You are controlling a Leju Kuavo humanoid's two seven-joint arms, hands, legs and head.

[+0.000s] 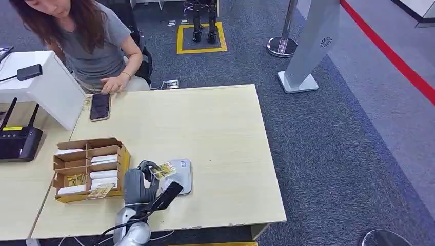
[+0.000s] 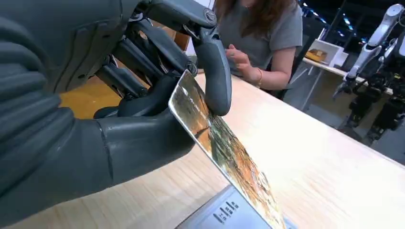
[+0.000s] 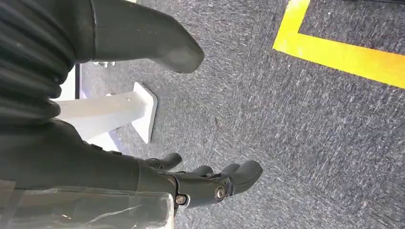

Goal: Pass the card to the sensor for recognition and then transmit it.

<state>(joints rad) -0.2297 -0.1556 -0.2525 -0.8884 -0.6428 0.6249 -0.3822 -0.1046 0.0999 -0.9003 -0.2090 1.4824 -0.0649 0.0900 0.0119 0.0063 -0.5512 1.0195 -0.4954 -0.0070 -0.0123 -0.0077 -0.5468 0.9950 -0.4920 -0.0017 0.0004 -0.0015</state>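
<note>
My left hand [image 1: 139, 180] pinches a gold-patterned card [image 1: 163, 170] between thumb and fingers, just above the grey sensor pad [image 1: 180, 177] on the near part of the wooden table [image 1: 215, 133]. Up close in the left wrist view, the card [image 2: 219, 148] tilts down toward the sensor pad [image 2: 224, 214], with the fingers [image 2: 215, 71] on its upper edge. My right hand [image 3: 200, 183] hangs over the carpet, fingers apart and holding nothing.
A cardboard box [image 1: 90, 169] of cards sits left of my left hand. A phone [image 1: 100, 106] lies at the table's far left, under the hand of a seated person [image 1: 97, 46]. A black router [image 1: 18, 141] and a white stand [image 1: 46, 84] are on the left.
</note>
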